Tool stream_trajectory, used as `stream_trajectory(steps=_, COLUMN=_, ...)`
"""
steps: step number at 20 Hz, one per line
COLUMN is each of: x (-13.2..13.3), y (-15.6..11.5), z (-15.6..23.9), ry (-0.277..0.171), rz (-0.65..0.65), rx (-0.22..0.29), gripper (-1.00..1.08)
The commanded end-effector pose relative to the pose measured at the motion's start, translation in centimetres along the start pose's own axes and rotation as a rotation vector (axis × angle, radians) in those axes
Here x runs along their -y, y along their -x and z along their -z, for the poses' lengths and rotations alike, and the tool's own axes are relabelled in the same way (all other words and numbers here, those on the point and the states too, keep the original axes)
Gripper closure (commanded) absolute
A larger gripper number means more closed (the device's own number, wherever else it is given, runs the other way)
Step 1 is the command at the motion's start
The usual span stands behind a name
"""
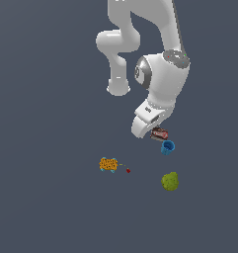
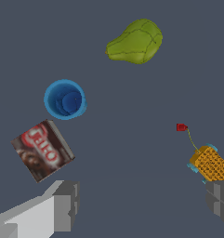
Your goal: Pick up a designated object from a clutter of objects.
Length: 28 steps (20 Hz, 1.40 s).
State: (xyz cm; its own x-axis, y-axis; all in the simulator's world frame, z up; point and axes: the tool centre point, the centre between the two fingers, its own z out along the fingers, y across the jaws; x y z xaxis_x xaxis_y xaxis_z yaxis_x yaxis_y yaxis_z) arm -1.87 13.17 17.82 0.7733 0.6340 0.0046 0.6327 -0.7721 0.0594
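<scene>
Four items lie on the dark grey table (image 1: 41, 207): one dark brown flat box with a red and white label (image 2: 42, 149), one small blue cup (image 2: 64, 99), one yellow-green lumpy fruit (image 2: 135, 42) and one orange patterned flat piece with teal edges (image 2: 210, 163) and a tiny red bit (image 2: 181, 127) at the end of its string. The white arm reaches down, its end effector (image 2: 141, 204) spread open and empty. The box lies apart from it, beside one finger, with the cup just beside the box, at its 5 o'clock in the exterior view.
</scene>
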Motion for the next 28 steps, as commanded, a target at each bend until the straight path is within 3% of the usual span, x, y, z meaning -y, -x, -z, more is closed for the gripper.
stream_trajectory(steps=1, x=3.0, y=-0.3, z=-2.6, ry=-0.008, rz=0.129, rx=0.001, gripper=-0.92)
stream_trajectory(steps=7, x=9.0, y=0.0, z=-7.2, ry=-0.032, rz=0.370, rx=-0.003, gripper=-0.92)
stream_trajectory(steps=13, x=12.8, y=0.7, z=-9.6, ry=-0.052, rz=0.515, rx=-0.009, gripper=-0.92)
stream_trajectory(steps=18, x=14.0, y=1.0, z=-10.4, ry=-0.059, rz=0.561, rx=-0.012, gripper=-0.92)
stream_trajectory(steps=28, x=14.1, y=1.0, z=-12.0, ry=-0.059, rz=0.558, rx=-0.011, gripper=-0.92)
